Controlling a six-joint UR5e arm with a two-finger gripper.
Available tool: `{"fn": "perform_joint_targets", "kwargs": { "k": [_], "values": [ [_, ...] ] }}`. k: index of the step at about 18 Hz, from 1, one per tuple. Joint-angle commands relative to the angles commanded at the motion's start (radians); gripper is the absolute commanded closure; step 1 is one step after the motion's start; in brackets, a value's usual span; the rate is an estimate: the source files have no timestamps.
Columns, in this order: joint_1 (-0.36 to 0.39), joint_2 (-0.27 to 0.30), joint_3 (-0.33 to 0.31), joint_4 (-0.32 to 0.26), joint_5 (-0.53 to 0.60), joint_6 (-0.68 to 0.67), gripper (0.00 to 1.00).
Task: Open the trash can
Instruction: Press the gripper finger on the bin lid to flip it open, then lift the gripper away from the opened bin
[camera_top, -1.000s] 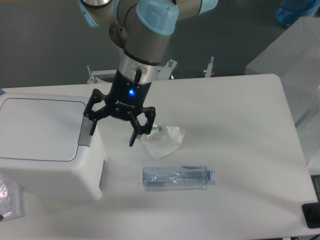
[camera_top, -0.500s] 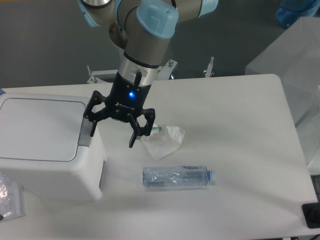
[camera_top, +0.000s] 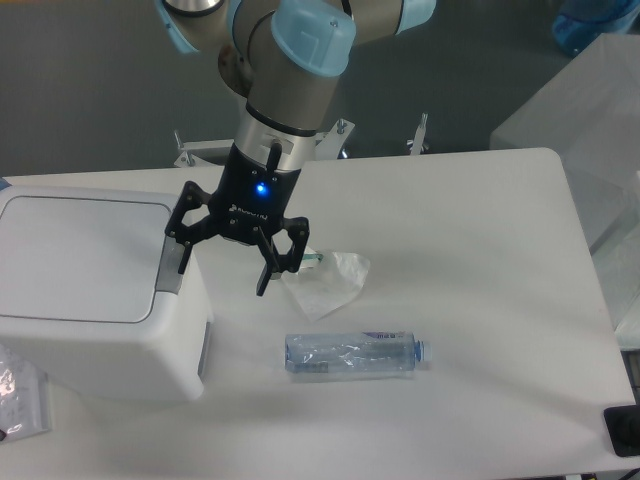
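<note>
A: Position of the trash can (camera_top: 95, 295)?
B: Seated at the left edge of the table (camera_top: 480, 260), lid (camera_top: 80, 255) flat and closed, grey push tab (camera_top: 172, 275) along the lid's right edge.

A: Tool state?
B: Gripper (camera_top: 224, 267) spread wide, nothing held. One fingertip (camera_top: 184, 258) poised over the push tab; contact cannot be confirmed from this angle. Other fingertip (camera_top: 267, 278) hanging off the can's right side, above bare table.

A: Task progress?
B: Judged not yet done. Lid shows no gap at the rim.

A: Failure modes from here?
B: Three, in order of likelihood.
1. Off-centre press. Narrow tab, thin fingertip; a descent slightly to the left lands on the lid itself and holds it shut instead of releasing it.
2. Lid blocked on release. With the wrist to the right of the hinged panel's free edge, a spring-up lid may strike the gripper body and stop partway.
3. Can displacement. A light plastic box, probably near empty; a push with sideways force may slide or tip it rather than trip the latch.

A: Other items in reach?
B: Crumpled plastic wrapper (camera_top: 328, 282) just beside the outer fingertip, clear bottle (camera_top: 352, 353) lying on its side nearer the front. Either may be snagged or knocked by that free finger during a low sweep.
</note>
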Motion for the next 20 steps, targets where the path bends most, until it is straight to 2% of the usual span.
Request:
{"fn": "perform_joint_targets", "kwargs": {
  "k": [12,18,20],
  "values": [
    [-0.002,0.000,-0.009,0.000,0.002,0.002,0.00],
    [-0.002,-0.003,0.014,0.002,0.002,0.011,0.00],
    [0.006,-0.017,0.018,0.020,0.005,0.014,0.00]
  ]
}}
